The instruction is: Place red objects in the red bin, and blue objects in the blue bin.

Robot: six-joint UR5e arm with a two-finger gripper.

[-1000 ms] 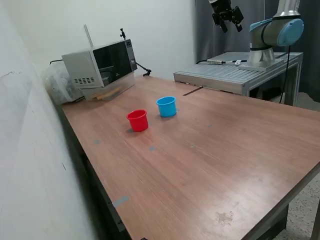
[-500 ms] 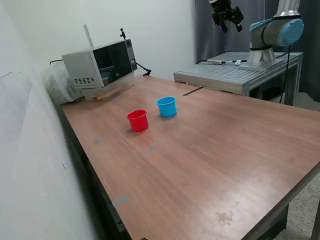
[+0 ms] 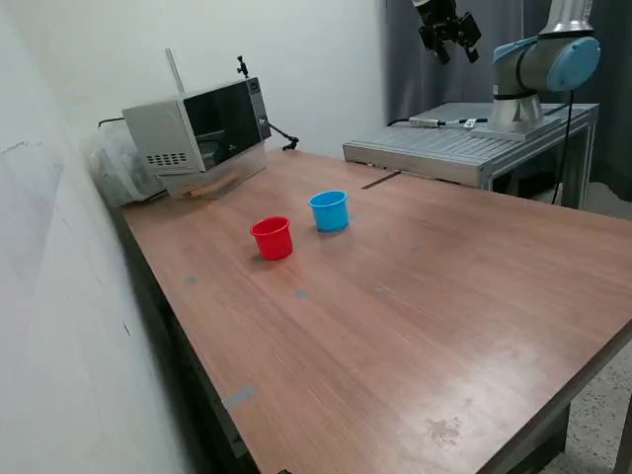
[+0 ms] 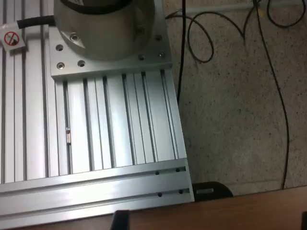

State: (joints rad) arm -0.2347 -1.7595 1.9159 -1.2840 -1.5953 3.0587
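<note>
The red cup and the light-blue cup stand upright side by side on the wooden table, the red one toward the exterior view's left. No red or blue cubes show in either view, and the cups' insides are hidden. My gripper hangs high near the arm's metal base plate, far from both cups, with its jaws spread and nothing between them. In the wrist view only its dark fingertips show, wide apart, over the wooden table's edge.
A microwave stands at the table's far end, with a plastic bag beside it. The arm's base stands on the raised plate. Cables lie on the floor. A white wall runs along the exterior view's left.
</note>
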